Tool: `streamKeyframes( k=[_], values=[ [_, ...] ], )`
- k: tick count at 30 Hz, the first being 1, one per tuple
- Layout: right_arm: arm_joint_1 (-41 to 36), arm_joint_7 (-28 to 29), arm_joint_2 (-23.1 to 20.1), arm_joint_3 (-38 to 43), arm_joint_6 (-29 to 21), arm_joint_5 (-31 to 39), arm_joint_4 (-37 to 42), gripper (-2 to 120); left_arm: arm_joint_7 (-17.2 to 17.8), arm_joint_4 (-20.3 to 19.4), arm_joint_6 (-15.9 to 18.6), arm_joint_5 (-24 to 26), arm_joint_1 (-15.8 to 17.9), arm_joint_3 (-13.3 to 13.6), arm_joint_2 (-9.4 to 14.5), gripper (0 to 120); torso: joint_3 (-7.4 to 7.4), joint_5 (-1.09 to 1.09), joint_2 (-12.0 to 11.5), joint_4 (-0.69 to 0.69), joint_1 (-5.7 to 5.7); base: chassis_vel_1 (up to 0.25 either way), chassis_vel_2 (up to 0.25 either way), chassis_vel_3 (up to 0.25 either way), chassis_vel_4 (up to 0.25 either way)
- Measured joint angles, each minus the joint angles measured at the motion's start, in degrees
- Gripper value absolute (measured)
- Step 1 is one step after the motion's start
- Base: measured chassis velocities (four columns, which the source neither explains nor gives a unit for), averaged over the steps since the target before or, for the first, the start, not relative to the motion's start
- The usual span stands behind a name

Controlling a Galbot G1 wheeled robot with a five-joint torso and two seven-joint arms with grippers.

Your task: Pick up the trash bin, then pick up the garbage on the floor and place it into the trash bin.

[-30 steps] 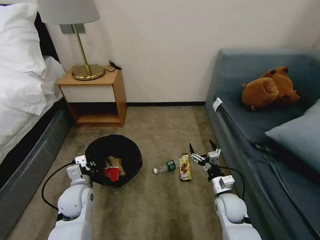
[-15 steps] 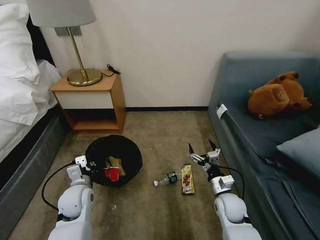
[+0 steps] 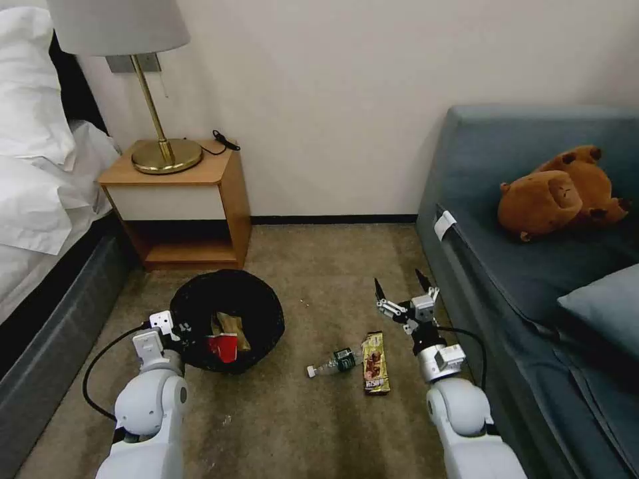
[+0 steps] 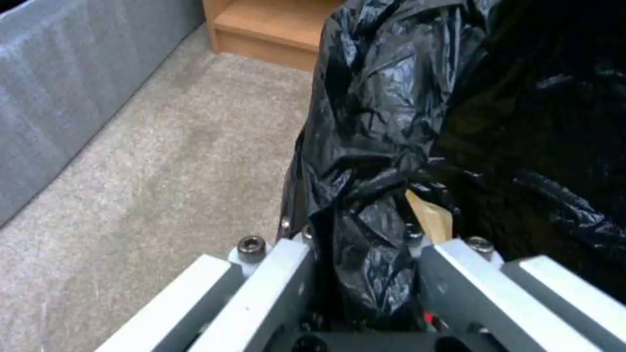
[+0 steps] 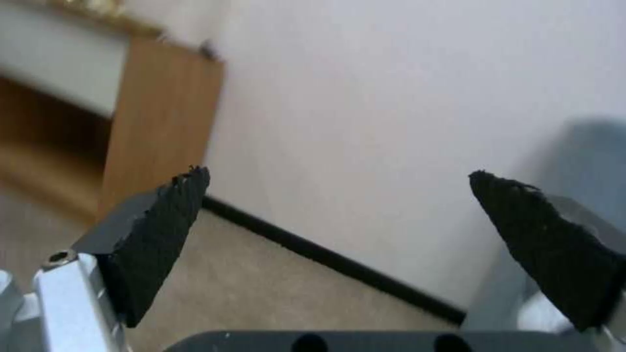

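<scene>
Left tool (image 3: 178, 330) clenched on the bag-covered rim of the trash bin (image 3: 229, 293), seen from the left wrist as crinkled black plastic (image 4: 365, 161) pinched between its two metal fingers (image 4: 287, 274). Inside the trash bin lie the red-and-white wrapper (image 3: 223, 346) and the crumpled brown paper bag (image 3: 229, 324). On the carpet (image 3: 319, 266) to the right of the trash bin lies the small clear bottle (image 3: 331, 362), with the dark-gold snack wrapper (image 3: 375, 363) just beside it, farther from the bin. Right tool (image 3: 403, 287) released, its black fingertips (image 5: 163, 230) spread wide, held above the carpet beyond the snack wrapper and next to the sofa (image 3: 532, 266). Nightstand (image 3: 180, 199) stands behind the trash bin.
</scene>
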State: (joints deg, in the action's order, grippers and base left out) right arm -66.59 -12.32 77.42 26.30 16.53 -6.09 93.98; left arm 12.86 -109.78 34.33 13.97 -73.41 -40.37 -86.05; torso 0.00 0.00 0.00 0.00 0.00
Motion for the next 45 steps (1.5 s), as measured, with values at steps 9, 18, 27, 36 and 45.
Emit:
streamKeyframes(
  k=[9, 18, 27, 36, 45],
  values=[
    [9.6, -10.1, -12.4, -7.4, 2.3, -13.0, -9.0, 100, 0.2, 0.0, 0.2, -0.6, 0.2, 0.1, -0.3, 2, 0.00, 0.01, 0.0, 0.00, 0.00, 0.000, 0.000, 0.000, 0.000],
    [19.9, -26.4, -14.0, -17.0, 14.4, -34.3, -17.2, 100, 0.3, -0.2, 0.5, -1.1, 0.2, -0.3, -0.9, 2, 0.00, 0.00, 0.0, 0.00, 0.00, 0.000, 0.000, 0.000, 0.000],
    [26.6, -35.5, -7.3, -22.2, 20.3, -45.6, -23.9, 100, 0.5, 0.2, 0.2, -1.8, -0.2, -0.3, -1.8, 2, 0.00, -0.01, 0.0, 0.02, 0.00, 0.000, 0.000, 0.000, 0.000],
    [29.2, -42.7, -4.5, -25.8, 20.1, -45.4, -30.9, 100, 0.8, -0.5, 0.1, -1.5, -0.6, -0.7, -1.9, 2, 0.00, -0.01, 0.0, -0.01, 0.00, 0.000, 0.000, 0.000, 0.000],
    [30.9, -40.4, -0.2, -24.1, 21.1, -50.9, -38.6, 100, 0.8, -0.9, -0.1, -1.4, -1.6, -0.8, -2.1, 2, 0.00, -0.01, 0.0, 0.00, 0.00, 0.000, 0.000, 0.000, 0.000]
  ],
)
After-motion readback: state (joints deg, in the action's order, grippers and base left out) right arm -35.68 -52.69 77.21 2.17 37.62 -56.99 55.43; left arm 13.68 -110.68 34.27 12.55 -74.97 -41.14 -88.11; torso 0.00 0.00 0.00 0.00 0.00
